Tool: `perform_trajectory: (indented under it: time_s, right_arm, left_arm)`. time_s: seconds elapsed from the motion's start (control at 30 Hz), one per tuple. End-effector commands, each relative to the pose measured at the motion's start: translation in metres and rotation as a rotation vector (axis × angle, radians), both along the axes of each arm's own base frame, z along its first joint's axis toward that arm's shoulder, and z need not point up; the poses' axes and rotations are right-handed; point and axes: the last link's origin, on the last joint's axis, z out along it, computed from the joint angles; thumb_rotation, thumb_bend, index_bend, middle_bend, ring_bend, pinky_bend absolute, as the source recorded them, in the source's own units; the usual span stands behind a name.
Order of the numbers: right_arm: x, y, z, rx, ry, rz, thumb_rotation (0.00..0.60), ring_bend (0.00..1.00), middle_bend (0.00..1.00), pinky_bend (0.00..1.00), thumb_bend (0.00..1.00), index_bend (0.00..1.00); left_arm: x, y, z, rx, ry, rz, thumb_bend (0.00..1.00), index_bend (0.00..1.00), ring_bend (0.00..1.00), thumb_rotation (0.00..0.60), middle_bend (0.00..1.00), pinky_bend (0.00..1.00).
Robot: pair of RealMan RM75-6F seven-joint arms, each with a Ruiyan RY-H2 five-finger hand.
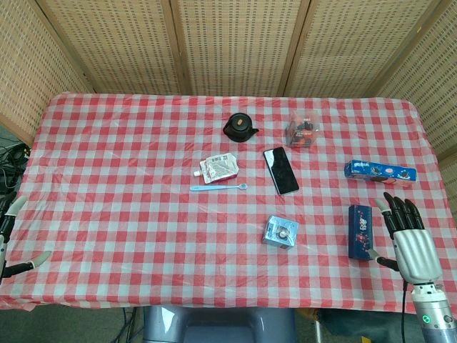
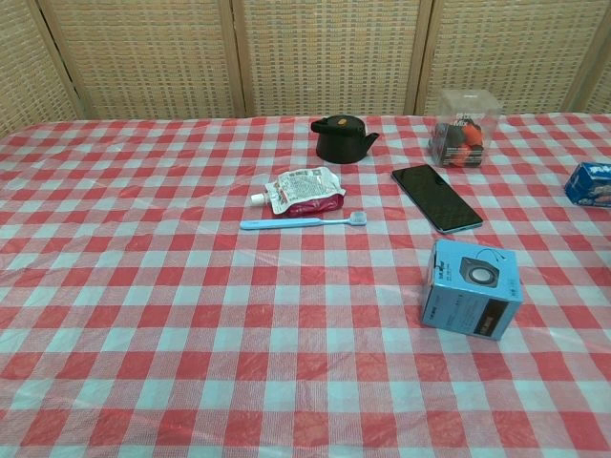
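Beside dark blue box [image 1: 360,231] | right hand [image 1: 409,239] fingers [image 1: 397,211] spread, holding nothing | left hand [image 1: 11,239] fingers apart

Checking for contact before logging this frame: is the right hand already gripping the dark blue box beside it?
No, the right hand lies open with fingers spread just right of the dark blue box, holding nothing.

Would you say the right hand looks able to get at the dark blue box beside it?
Probably yes: the right hand is open right beside the dark blue box, with nothing between them.
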Motion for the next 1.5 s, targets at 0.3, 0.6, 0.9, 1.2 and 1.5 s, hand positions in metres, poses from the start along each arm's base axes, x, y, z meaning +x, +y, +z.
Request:
perform_trajectory:
  time_s: [0.3,0.6,0.9,1.2,1.5]
  right_arm:
    - [0.031,-0.016,-0.034,0.200,0.056,0.107,0.600,0.00,0.00,0.00,0.00,0.05]
    - [0.077,-0.041,-0.078,0.416,0.111,0.219,0.600,0.03,0.05,0.07,0.00,0.06]
    - [0.104,-0.062,-0.125,0.391,0.142,0.228,0.600,0.17,0.16,0.26,0.00,0.12]
    - [0.113,-0.073,-0.150,0.379,0.203,0.180,0.600,0.23,0.22,0.33,0.01,0.15]
    - [0.111,-0.077,-0.162,0.371,0.261,0.154,0.600,0.38,0.38,0.46,0.24,0.32]
  left_arm:
    - [-0.001,0.005,-0.003,-0.011,0.005,0.019,0.00,0.00,0.00,0.600,0.00,0.00]
    - [-0.004,0.017,-0.007,-0.024,0.020,0.052,0.00,0.00,0.00,0.600,0.00,0.00]
    - [-0.009,0.027,-0.012,-0.041,0.029,0.086,0.00,0.00,0.00,0.600,0.00,0.00]
    - [-0.009,0.028,-0.011,-0.044,0.026,0.088,0.00,0.00,0.00,0.600,0.00,0.00]
    - [-0.009,0.028,-0.010,-0.044,0.018,0.085,0.00,0.00,0.00,0.600,0.00,0.00]
